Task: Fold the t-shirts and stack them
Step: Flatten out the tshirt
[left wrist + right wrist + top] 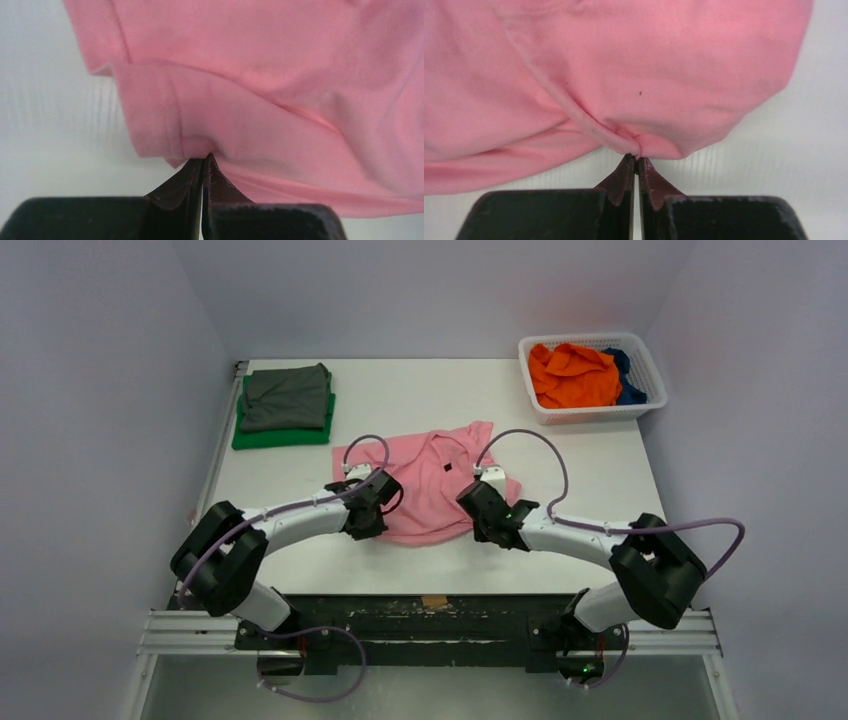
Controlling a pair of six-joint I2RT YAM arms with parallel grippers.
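You are pinching the pink t-shirt (430,485) with both claws. The left gripper (204,159) is closing tight on a folded hem, and the right gripper (636,161) on a bunched seam. The shirt is lying crumpled, nearer you and left of the white mesh basket (590,415), which is holding the orange shirt (570,375) and the dark blue shirt (628,390). Far left of the basket, the grey shirt (285,395) is sitting folded on the green shirt (285,437).

Nothing can be read in any view: no words, brands, numbers or signs. The only label-like mark is a small dark patch (447,468) at the neck of the pink t-shirt (430,502), between the left claw (204,159) and the right claw (634,159), too small to read.
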